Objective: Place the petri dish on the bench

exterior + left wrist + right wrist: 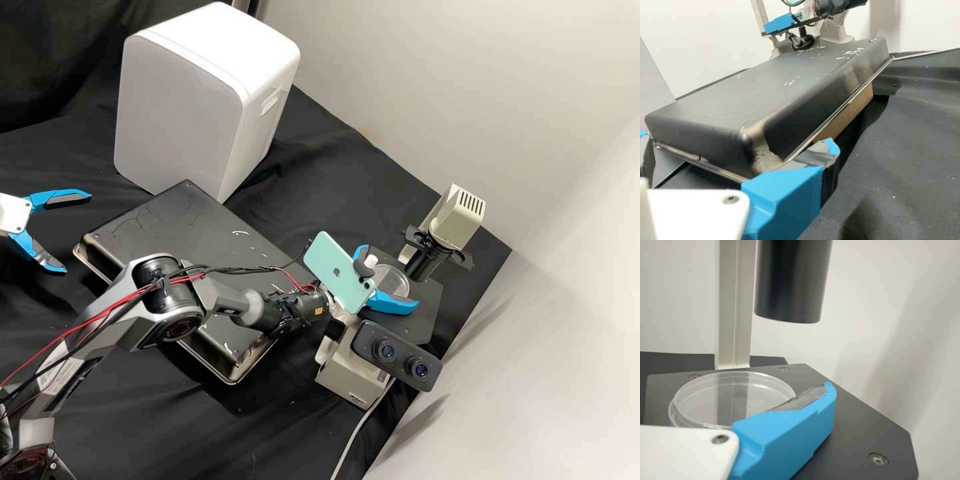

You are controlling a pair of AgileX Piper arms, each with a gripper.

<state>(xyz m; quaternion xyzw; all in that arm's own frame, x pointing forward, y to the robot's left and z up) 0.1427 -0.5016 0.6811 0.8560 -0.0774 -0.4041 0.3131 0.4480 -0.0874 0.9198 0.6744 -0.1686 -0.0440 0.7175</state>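
Where the right fingers (pixel 790 435) stand: spread apart, one on each side of the petri dish (pixel 725 397); whether either pad touches its rim cannot be told.
Right gripper (pixel 390 280): low over the stage (pixel 855 430) of the microscope (pixel 353 373), beneath a dark tube (pixel 790 280).
Petri dish: clear, flat on the stage, between the blue fingers.
Left fingers (pixel 60 197): wide open, holding nothing.
Left gripper (pixel 77 233): above the black cloth (pixel 320 173), beside the upturned tray (pixel 200 233), well apart from the microscope.
Background: white box (pixel 200 100) behind the tray.
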